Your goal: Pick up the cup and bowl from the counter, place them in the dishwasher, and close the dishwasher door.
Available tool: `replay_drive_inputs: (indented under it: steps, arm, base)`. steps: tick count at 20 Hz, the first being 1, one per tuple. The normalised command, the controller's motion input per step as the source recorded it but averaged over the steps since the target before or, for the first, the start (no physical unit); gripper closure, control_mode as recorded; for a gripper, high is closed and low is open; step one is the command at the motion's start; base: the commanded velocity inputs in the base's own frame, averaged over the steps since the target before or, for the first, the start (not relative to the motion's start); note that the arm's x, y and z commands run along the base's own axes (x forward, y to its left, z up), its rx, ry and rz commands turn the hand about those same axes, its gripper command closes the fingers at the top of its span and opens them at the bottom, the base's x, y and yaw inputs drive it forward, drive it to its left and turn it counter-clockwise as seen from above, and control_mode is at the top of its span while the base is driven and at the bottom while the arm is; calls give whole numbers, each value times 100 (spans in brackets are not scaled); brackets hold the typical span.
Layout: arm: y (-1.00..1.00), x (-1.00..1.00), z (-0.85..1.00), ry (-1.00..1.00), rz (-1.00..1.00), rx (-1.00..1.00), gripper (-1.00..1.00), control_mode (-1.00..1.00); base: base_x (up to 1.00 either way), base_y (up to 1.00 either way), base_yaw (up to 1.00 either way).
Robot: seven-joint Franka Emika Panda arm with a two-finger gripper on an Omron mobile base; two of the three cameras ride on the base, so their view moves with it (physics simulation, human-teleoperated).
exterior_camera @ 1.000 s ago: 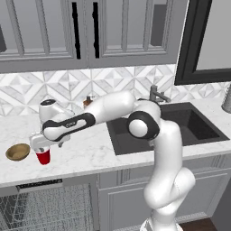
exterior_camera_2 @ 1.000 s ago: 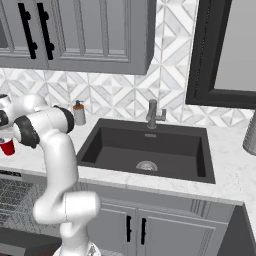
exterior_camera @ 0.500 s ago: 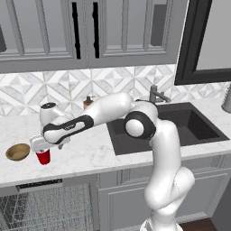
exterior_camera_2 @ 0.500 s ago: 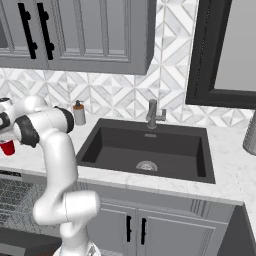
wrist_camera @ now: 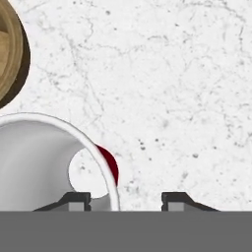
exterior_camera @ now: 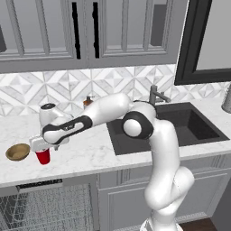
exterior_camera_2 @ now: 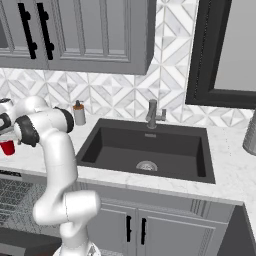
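Observation:
The red cup [exterior_camera: 43, 157] stands upright on the white counter [exterior_camera: 90, 153], with the golden-brown bowl [exterior_camera: 18, 152] just left of it. My gripper [exterior_camera: 40, 146] hangs right over the cup, pointing down. In the hand view the cup's white inside [wrist_camera: 39, 157] is at the lower left and the bowl [wrist_camera: 7, 59] at the upper left. The gripper [wrist_camera: 126, 199] straddles the cup's rim, one fingertip [wrist_camera: 78, 199] inside and the other outside. The jaws stand apart with a gap to the rim, so open. Below the counter the dishwasher [exterior_camera: 45, 207] shows its wire rack, and its door [exterior_camera_2: 20, 245] hangs down open.
A black sink [exterior_camera: 167, 126] with a faucet [exterior_camera_2: 152, 114] sits right of the arm. A soap dispenser [exterior_camera_2: 79, 114] stands by the backsplash. A grey container [exterior_camera_2: 250, 132] is at the far right. Grey wall cabinets hang above.
The hand has sunk a little onto the cup. Cup and bowl stay where they were.

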Motion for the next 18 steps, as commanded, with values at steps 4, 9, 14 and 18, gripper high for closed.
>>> replay_drive_inputs:
  steps: [4,9,14,18]
  arm:
    - [3,-3,-1,0,-1,0,100,-100]
    - [1,-42,-5,-1,-5,0,100,-100]
    - [0,-88,2,-3,-3,0,100,-100]
    - [0,-100,18,-8,-1,-2,100,-100]
  base:
    - [0,0,0]
    - [0,0,0]
    - [0,0,0]
    - [0,0,0]
